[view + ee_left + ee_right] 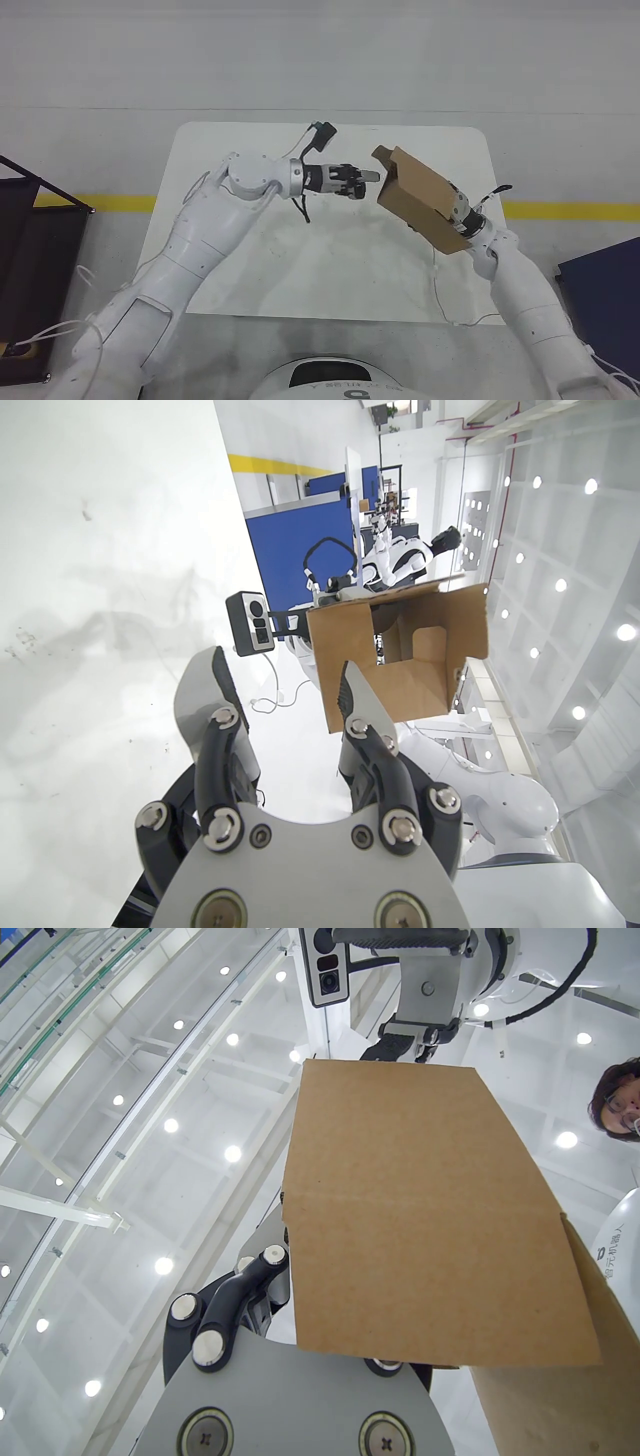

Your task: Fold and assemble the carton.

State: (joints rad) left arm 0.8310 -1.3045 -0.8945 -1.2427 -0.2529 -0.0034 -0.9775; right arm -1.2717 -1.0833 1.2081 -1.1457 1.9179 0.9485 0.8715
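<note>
A brown carton (418,192) hangs tilted above the table's right half, its flaps partly unfolded. My right gripper (456,209) is shut on its rear end; the fingers are hidden behind a carton panel (420,1218). In the left wrist view the carton (400,660) turns its open end toward me, with one side flap standing out and a tab flap inside. My left gripper (285,680) is open with nothing between its fingers. It points at the carton's open end from a short way off, and its fingertips (370,176) sit just short of the nearest flap.
The white table (300,270) has bare room in its middle and front. A thin cable (440,290) trails to its front edge, near the right corner. A black frame (30,230) stands on the floor to the left and a blue panel (610,290) to the right.
</note>
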